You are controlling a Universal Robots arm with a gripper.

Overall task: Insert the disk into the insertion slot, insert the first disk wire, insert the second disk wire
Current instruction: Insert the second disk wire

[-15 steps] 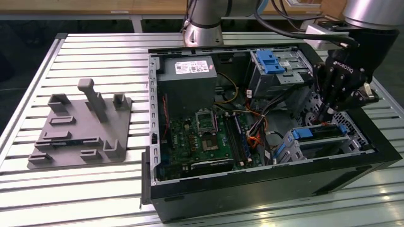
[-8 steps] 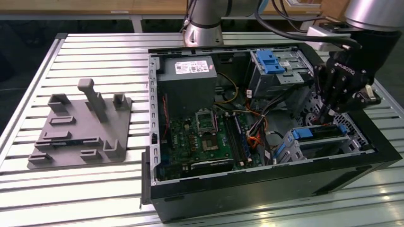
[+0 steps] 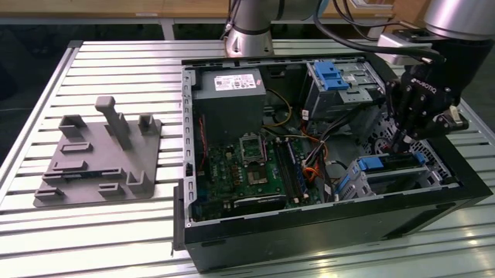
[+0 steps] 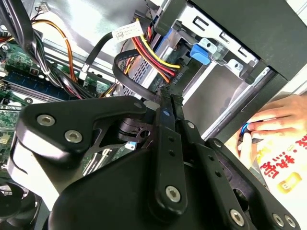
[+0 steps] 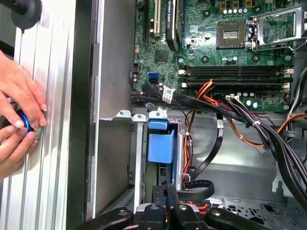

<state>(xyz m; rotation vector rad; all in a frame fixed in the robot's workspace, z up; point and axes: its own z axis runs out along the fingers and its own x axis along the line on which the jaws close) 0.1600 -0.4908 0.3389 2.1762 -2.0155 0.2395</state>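
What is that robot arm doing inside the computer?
The gripper is reaching down into the open black computer case, right at the low grey drive bay, where blue plastic shows. Its fingers are pinched together around a black cable end. A person's hands rest on the table beside the case.

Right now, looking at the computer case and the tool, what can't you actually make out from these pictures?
- Whatever the tool pinches: its shut tips in the second wrist view cover it among the black cables.
- The disk in the exterior view: the tool and the bay's metal hide most of it.
- The small blue object under a person's hands in the first wrist view: fingers cover it.
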